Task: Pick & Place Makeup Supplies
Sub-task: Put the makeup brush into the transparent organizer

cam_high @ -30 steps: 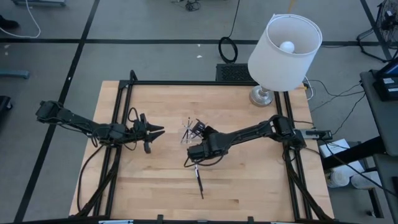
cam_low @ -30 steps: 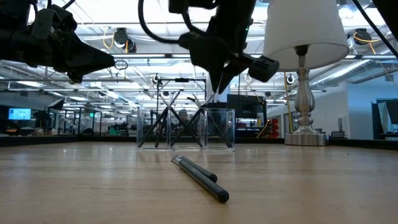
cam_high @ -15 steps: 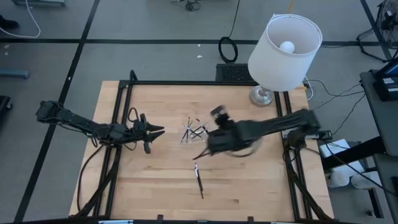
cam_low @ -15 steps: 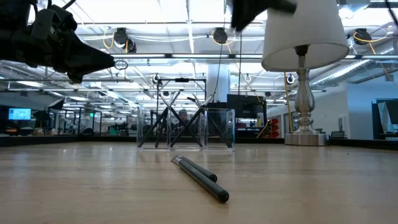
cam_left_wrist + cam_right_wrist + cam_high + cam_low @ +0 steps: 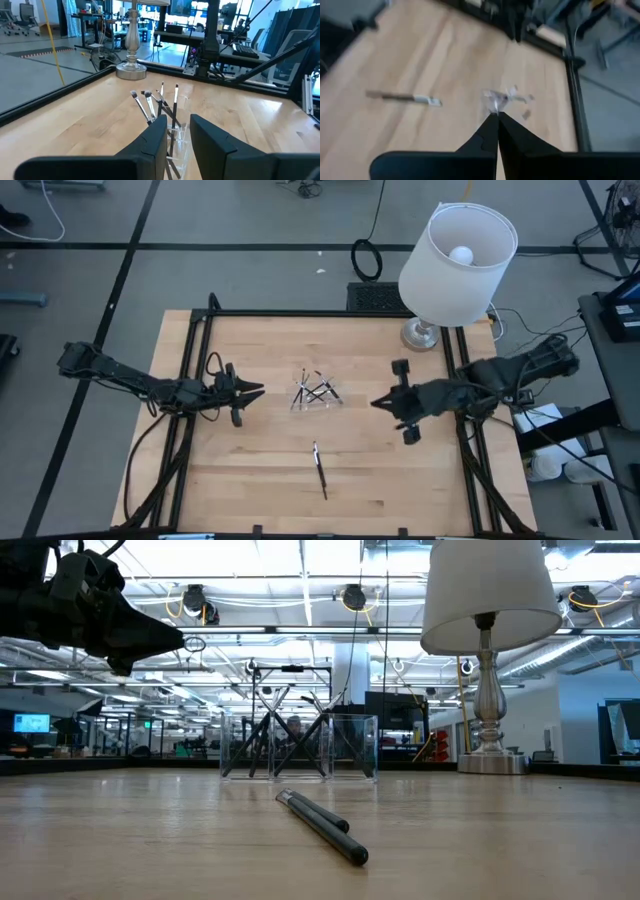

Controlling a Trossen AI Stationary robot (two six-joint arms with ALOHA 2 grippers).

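Several makeup sticks [image 5: 314, 390] stand leaning in a small clear holder [image 5: 300, 748] at the table's middle; their brush tips [image 5: 145, 95] stick out above its rim. Two more dark sticks, one with a silvery section [image 5: 422, 100], lie side by side flat on the wood, nearer the near edge [image 5: 320, 825]. My left gripper [image 5: 248, 392] hovers open to the left of the holder, pointing at it [image 5: 178, 122]. My right gripper [image 5: 378, 402] is shut on nothing, right of the holder and pointing toward it [image 5: 495, 116]. It is out of the low view.
A table lamp with a white shade [image 5: 458, 250] stands on a silver base [image 5: 422, 334] at the far right corner. A black frame [image 5: 300, 313] borders the table. Bare wood [image 5: 250, 470] lies around the loose sticks. Cables [image 5: 210, 368] trail by the left arm.
My right gripper has pulled back from just above the holder, rising and swinging toward the table's right edge, and has left the low view. The holder, its sticks and the loose sticks have stayed where they were.
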